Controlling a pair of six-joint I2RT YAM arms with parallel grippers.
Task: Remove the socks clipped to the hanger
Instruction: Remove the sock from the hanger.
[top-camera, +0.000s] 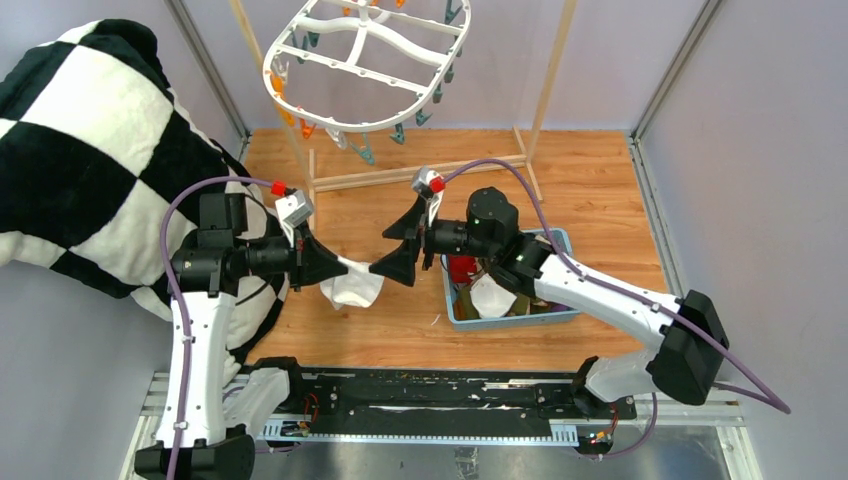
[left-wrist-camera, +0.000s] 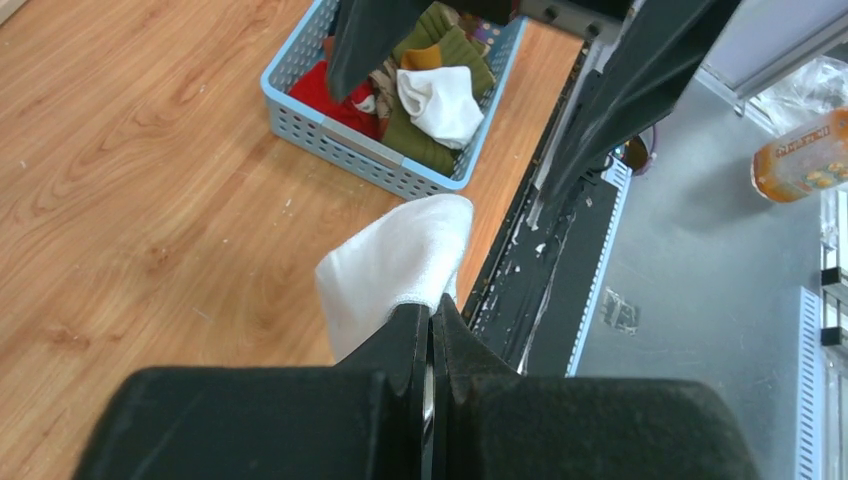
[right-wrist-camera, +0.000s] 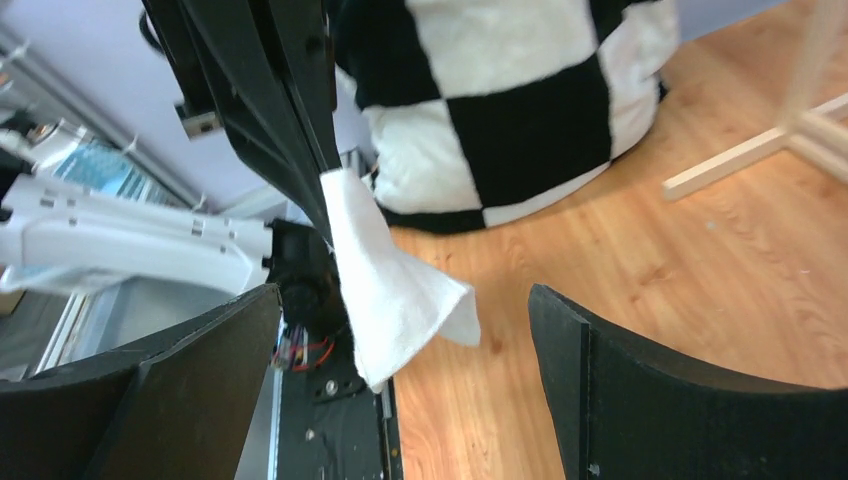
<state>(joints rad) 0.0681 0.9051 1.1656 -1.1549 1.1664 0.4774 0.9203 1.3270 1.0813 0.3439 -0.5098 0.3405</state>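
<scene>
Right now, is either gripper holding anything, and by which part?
The left gripper is shut on a white sock, pinching one end; the rest hangs free. The right gripper is open and holds nothing.

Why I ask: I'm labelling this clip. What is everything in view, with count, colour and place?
white sock: one, white, hanging from the left gripper above the table
wooden rack: one, light wood, back centre
hanger: one, white, orange and teal clips, on the wooden rack
basket: one, light blue, on the table, right of centre
socks in basket: several, red, olive, white; count unclear
blanket: one, black-and-white checked, left
left gripper: shut on the white sock
right gripper: open, facing it
</scene>
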